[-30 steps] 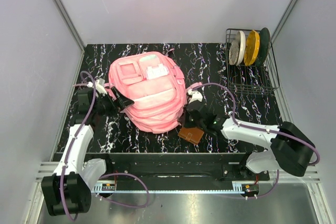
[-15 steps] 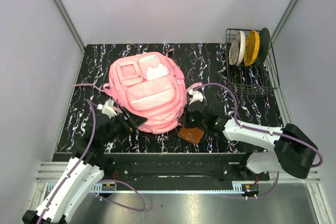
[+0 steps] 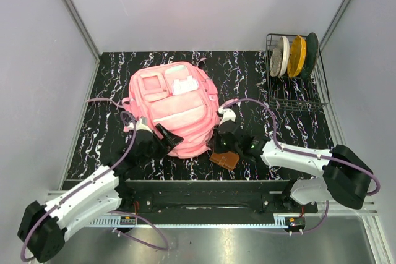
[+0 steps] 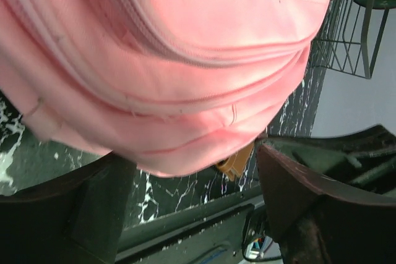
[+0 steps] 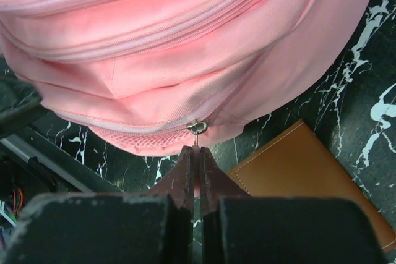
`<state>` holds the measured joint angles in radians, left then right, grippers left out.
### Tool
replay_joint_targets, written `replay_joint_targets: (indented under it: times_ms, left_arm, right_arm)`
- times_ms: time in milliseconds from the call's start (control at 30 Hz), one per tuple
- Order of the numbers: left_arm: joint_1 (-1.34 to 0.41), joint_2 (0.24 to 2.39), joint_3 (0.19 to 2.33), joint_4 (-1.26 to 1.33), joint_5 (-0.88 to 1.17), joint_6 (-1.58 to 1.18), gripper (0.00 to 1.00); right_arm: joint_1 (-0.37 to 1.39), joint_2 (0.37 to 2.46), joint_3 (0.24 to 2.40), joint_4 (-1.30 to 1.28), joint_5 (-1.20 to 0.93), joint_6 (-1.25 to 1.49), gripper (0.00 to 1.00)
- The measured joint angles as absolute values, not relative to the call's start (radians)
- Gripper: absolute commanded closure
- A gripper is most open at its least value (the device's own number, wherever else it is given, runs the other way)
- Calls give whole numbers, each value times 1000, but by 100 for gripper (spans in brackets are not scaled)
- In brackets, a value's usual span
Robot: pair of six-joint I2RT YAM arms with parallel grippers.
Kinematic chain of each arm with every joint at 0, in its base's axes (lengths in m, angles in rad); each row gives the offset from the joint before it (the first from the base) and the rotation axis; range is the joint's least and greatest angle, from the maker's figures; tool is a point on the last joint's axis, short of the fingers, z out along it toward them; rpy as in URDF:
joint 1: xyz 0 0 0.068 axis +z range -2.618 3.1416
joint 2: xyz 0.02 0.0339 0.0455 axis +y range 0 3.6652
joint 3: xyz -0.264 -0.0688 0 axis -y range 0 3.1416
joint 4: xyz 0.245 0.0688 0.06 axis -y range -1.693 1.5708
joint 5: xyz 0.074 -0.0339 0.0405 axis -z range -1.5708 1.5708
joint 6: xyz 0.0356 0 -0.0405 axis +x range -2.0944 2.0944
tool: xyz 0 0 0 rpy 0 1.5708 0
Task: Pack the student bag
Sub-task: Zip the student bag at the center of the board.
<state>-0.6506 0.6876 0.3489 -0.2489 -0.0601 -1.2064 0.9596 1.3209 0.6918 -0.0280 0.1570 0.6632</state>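
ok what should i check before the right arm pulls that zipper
1. Grip on the zipper pull: ok, the right gripper is shut on it.
2. Bracing of the bag: not ok, the left gripper is open at its near edge, gripping nothing.
3. Bag opened: not ok, no opening shows.
4. Something to pack: ok, a brown wallet lies flat on the table by the bag's near right corner.
5. Wallet apart from the bag: ok, table shows between them.
6. Pull path: ok, the rack stands at the far right corner, apart from both arms.
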Motion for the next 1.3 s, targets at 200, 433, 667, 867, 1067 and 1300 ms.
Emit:
replay_joint_targets:
  times_ms: [200, 433, 667, 867, 1067, 1300]
  left_arm:
    - [-660, 851, 358, -156, -88, -1190, 90]
    - [-658, 739, 380, -253, -142, -1152, 100]
    - [-504, 428, 443, -564, -160, -1065, 100]
    - [-395, 373, 507, -771, -166, -982, 100]
    - [-347, 433, 584, -838, -154, -911, 100]
    - [-231, 472, 615, -838, -43, -844, 100]
  right_arm:
    - [975, 1320, 692, -32, 163, 660, 100]
    - [980, 1317, 692, -20, 184, 650, 100]
    - [983, 1332, 714, 25, 159, 647, 100]
    - [954, 1377, 715, -5, 168, 633, 100]
    - [931, 1380, 715, -1, 166, 633, 100]
    - [901, 1381, 715, 19, 157, 635, 100]
